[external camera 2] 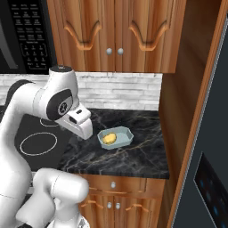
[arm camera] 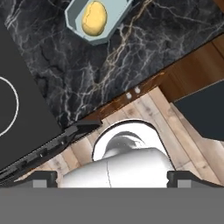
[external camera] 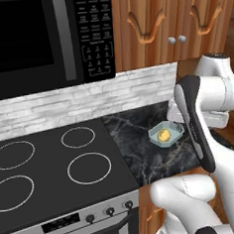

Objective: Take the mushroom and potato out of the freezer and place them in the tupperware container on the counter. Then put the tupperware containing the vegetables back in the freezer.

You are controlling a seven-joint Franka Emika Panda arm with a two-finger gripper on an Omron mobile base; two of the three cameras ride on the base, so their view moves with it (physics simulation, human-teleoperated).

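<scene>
1. Potato: yellow oval, lies inside the tupperware container, toward the stovetop end, nothing else seen in the tray with it
2. Container: sits flat on the counter, between the stovetop and the wooden side panel; apart from both
3. Right base view confirms: potato in container, tray on black marble counter, below the wooden wall cabinets
4. Freezer: dark slate face at the right edge of the right base view, beyond the side panel
5. Gripper: fingertips stand far apart at the bottom of the hand view, released, nothing between them
6. Hand view looks down over the counter edge; potato and container near the top, well clear of the fingers
7. Mushroom: cannot tell where it is
</scene>
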